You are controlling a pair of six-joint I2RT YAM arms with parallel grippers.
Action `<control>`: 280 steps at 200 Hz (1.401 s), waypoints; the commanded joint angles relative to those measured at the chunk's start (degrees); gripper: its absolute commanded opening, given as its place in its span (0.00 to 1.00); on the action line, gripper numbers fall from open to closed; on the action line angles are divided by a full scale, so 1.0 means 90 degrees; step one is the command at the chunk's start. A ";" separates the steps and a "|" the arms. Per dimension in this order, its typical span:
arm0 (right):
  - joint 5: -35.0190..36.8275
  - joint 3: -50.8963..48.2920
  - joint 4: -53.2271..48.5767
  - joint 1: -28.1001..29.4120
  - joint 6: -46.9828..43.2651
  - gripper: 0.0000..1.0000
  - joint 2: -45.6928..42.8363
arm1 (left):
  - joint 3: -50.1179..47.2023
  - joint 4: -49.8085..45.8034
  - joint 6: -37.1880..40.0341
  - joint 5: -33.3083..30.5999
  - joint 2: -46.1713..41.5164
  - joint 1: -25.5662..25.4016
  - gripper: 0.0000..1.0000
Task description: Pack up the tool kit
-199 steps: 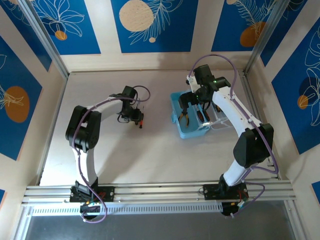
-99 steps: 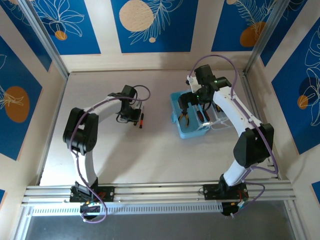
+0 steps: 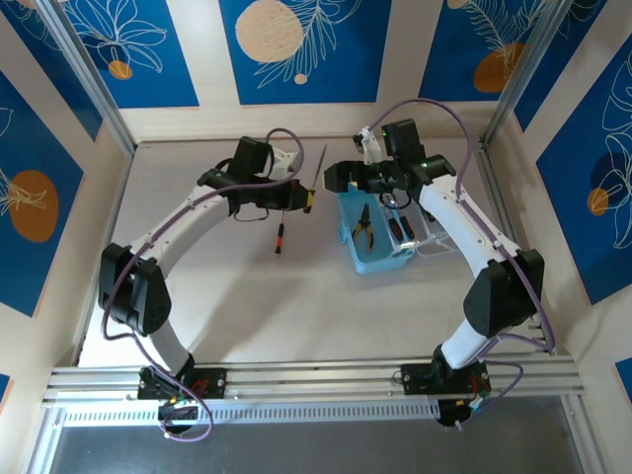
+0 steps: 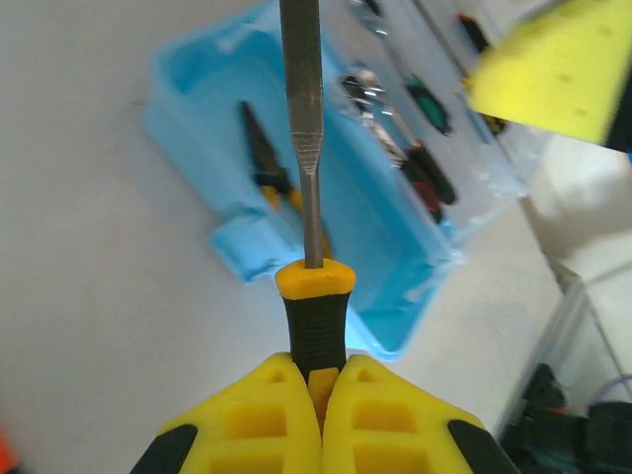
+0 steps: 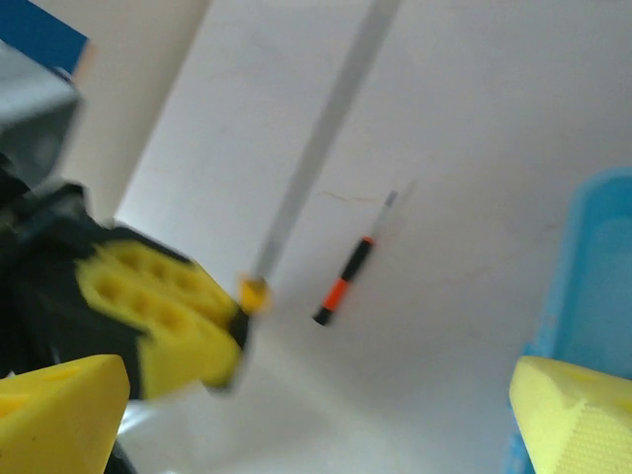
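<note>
My left gripper (image 3: 299, 197) is shut on the black handle of a yellow-collared screwdriver (image 4: 314, 306), held above the table with its long steel shaft (image 4: 301, 99) pointing away. Below it lies the light-blue case (image 4: 395, 247) with yellow-handled pliers (image 4: 262, 163) inside. The clear lid (image 4: 425, 148) lies open beside it and holds small tools. My right gripper (image 3: 336, 178) hovers open just left of the case, facing the left gripper (image 5: 158, 306). A small red and black screwdriver (image 5: 346, 281) lies on the table.
The case (image 3: 373, 237) sits right of centre, its lid (image 3: 427, 235) lying flat toward the right wall. The small screwdriver (image 3: 279, 237) rests left of the case. Metal frame posts and patterned walls close in the white table (image 3: 247, 296).
The left gripper closed on the yellow-collared screwdriver, lifted it off the table and carried it up and right. The right gripper rose from above the case and swung left. The small red screwdriver stayed put.
</note>
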 commanded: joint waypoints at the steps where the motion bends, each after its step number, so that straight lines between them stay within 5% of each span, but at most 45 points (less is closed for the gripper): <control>1: -0.0231 0.0190 0.0543 0.0117 0.0689 1.00 0.0208 | 0.0013 0.0742 -0.0464 0.0591 0.0094 -0.0294 0.00; 42: 0.0116 0.0112 0.0619 0.0151 0.0899 0.79 0.0316 | -0.0158 0.1186 -0.0667 0.0578 0.0043 -0.0440 0.00; 61: 0.0196 -0.0166 0.0822 0.0148 0.1007 0.49 0.0154 | -0.0181 0.1210 -0.0640 0.0562 0.0040 -0.0448 0.00; 106: 0.0339 -0.0592 0.0950 0.0092 0.1047 0.19 -0.0022 | -0.0495 0.1249 -0.0552 0.0492 -0.0158 -0.0463 0.00; 124: 0.0417 -0.0664 0.0961 0.0057 0.1011 0.00 -0.0116 | -0.0507 0.1189 -0.0476 0.0491 -0.0169 -0.0465 0.00; 138: 0.0449 -0.0663 0.0889 -0.0014 0.0930 0.00 -0.0206 | -0.0480 0.1130 -0.0388 0.0465 -0.0165 -0.0454 0.12; 158: 0.0514 -0.0649 0.0637 -0.0283 0.0673 0.00 -0.0407 | -0.0427 0.0864 -0.0186 0.0140 -0.0191 -0.0419 0.65; 180: 0.0536 -0.0720 0.0304 -0.0892 0.0267 0.00 -0.0763 | -0.0412 0.0534 0.0107 -0.0247 -0.0278 -0.0202 0.99; 227: 0.1595 -0.0469 -0.0958 -0.2190 -0.1255 0.00 -0.0942 | -0.0335 -0.0472 0.0691 -0.1435 -0.0049 0.0416 1.00; 251: 0.2588 -0.0335 -0.1287 -0.2371 -0.1975 0.00 -0.0648 | -0.0175 -0.0972 0.0960 -0.2465 0.0418 0.0465 1.00; 280: 0.3346 0.0010 -0.1501 -0.2382 -0.2555 0.00 -0.0097 | -0.0081 -0.1056 0.1018 -0.2670 0.0914 0.0463 1.00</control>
